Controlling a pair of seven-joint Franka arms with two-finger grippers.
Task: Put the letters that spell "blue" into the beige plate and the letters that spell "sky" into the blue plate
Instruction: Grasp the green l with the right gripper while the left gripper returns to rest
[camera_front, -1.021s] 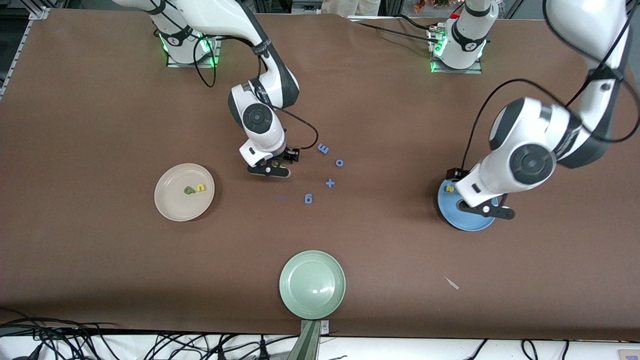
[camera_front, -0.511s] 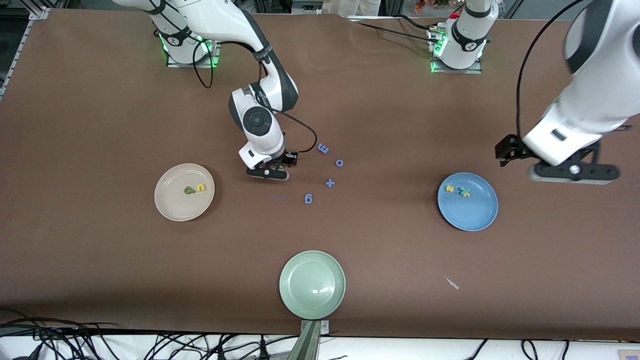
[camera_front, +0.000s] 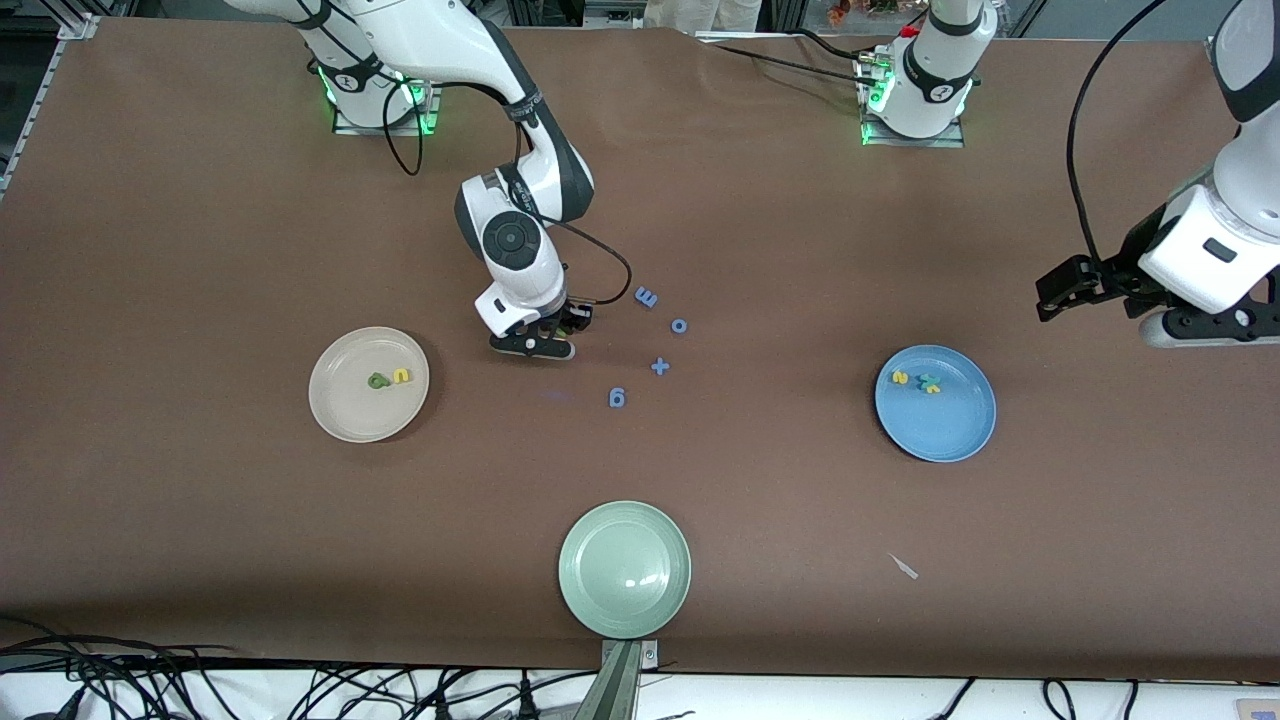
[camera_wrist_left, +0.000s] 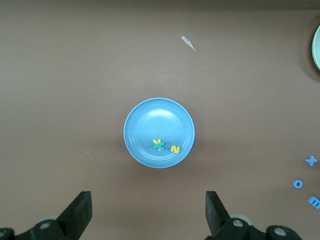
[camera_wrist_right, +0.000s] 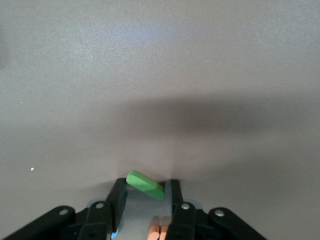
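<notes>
My right gripper (camera_front: 535, 342) is down at the table's middle. Its fingers (camera_wrist_right: 119, 197) press both ends of the tilted light green l (camera_wrist_right: 145, 185). The orange e (camera_wrist_right: 160, 232) lies on the table between the fingers, closer to the palm. The beige plate (camera_front: 345, 405) holds the dark green b (camera_front: 378, 381) and the yellow u (camera_front: 401, 376). In the blue plate (camera_front: 950, 425) lie the yellow s (camera_front: 900, 378) and the teal y with the yellow k (camera_front: 930, 383). My left gripper (camera_front: 1215, 330) hangs open and empty over the table's left-arm end, beside the blue plate (camera_wrist_left: 150, 120).
All-blue letters lie beside my right gripper: an m (camera_front: 647, 297), an o (camera_front: 679, 325), a plus (camera_front: 660, 366) and a 6 (camera_front: 617, 398). A pale green plate (camera_front: 624, 569) sits by the table edge nearest the front camera. A white scrap (camera_front: 904, 566) lies nearer that camera than the blue plate.
My left arm has lifted off the blue plate and swung toward its end of the table, uncovering the letters there. My right gripper's fingers have closed in on the light green l.
</notes>
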